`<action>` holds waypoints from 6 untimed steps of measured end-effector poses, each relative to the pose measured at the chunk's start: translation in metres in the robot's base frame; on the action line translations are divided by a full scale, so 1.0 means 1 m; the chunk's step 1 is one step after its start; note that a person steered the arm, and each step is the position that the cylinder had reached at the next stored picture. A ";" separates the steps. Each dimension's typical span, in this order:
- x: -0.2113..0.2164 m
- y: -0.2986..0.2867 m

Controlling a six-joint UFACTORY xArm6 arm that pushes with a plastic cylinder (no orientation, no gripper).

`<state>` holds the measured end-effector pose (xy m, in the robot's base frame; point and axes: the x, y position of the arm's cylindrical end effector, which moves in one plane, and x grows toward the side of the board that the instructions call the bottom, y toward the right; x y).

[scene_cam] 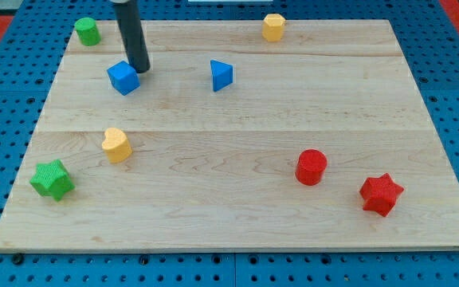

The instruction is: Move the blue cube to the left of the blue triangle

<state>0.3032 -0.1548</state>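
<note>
The blue cube [123, 77] sits on the wooden board at the upper left. The blue triangle [221, 75] lies to the cube's right at about the same height, with a wide gap between them. My tip [139, 69] is at the lower end of the dark rod, right against the cube's upper right corner, between the cube and the triangle.
A green cylinder [88, 31] is at the top left corner and a yellow hexagon [273, 26] at the top edge. A yellow heart [116, 145] and a green star [52, 179] lie at the left. A red cylinder [311, 167] and a red star [381, 194] lie at the lower right.
</note>
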 end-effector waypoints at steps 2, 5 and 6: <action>0.001 -0.066; 0.047 0.066; 0.062 0.078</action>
